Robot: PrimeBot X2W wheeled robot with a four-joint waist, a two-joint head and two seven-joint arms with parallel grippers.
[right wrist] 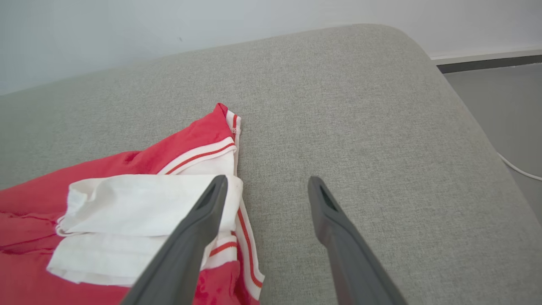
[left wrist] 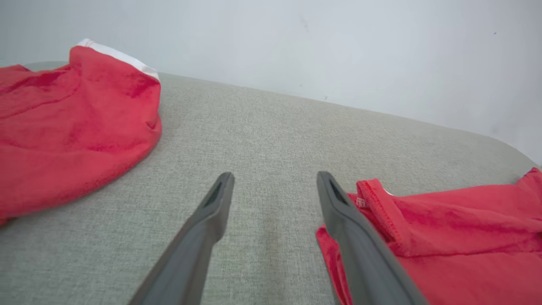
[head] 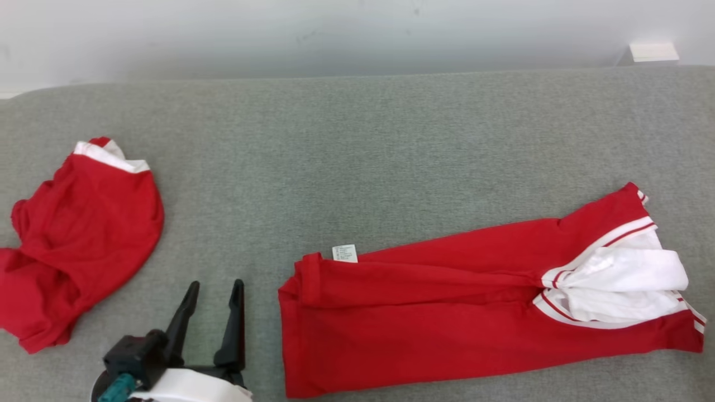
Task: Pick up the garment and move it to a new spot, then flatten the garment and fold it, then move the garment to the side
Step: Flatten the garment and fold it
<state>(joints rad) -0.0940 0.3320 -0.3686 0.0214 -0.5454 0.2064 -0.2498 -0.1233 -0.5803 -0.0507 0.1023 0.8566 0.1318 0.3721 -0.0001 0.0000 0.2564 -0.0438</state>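
The red jersey garment w/ white striped trim [head: 447, 324] [left wrist: 465, 254] [right wrist: 25, 220] is laid as a long, narrowed strip on the grey woven cushion [head: 363, 156], centre-to-right, hem end at left, white collar end at right; 1 small white label [head: 344, 253] is turned up near the hem. The left gripper [head: 216, 283] [left wrist: 275, 176] is seen just beside the hem, jaws spread, nothing held. The right gripper [right wrist: 267, 180] is poised by the collar end, jaws likewise apart and empty. A 2nd crumpled red garment [head: 84, 240] [left wrist: 63, 127] lies well apart, at left. Risk: if only the top layer is pinched, the stacked folds could slide apart; the loose collar could be dragged out of line, esp. w/ uneven lift from the 2 ends.
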